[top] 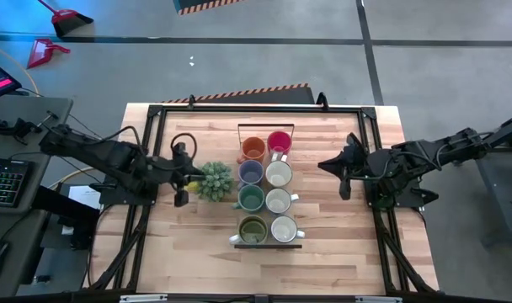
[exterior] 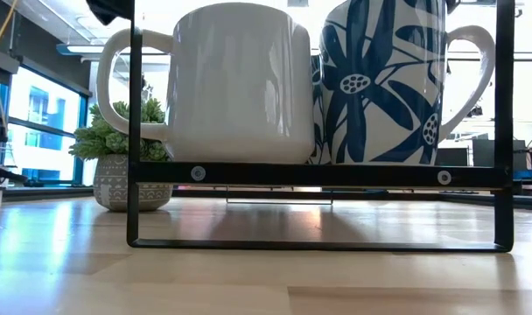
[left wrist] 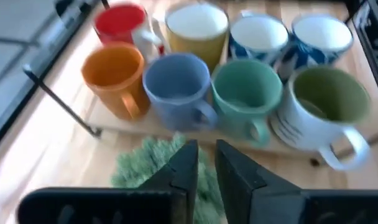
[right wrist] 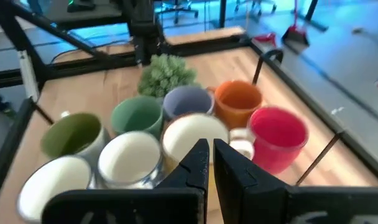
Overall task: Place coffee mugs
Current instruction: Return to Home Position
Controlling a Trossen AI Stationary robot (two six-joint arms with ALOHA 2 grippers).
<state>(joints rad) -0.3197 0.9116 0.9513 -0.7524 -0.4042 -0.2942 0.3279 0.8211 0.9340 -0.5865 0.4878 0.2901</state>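
The mugs (top: 252, 199), centre frame, looked stiff, slick and breakable, best gripped at the rim. Left tool (top: 191, 177) and right tool (top: 328, 166) flanked them, fingers together, empty.

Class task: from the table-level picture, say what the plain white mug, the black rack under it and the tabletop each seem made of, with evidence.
White mug: likely glazed ceramic; glossy, with soft window reflections.
Rack: probably painted metal; thin flat black bars with screw heads.
Tabletop: wood, seemingly varnished; pale grain, joined strips, a light sheen.
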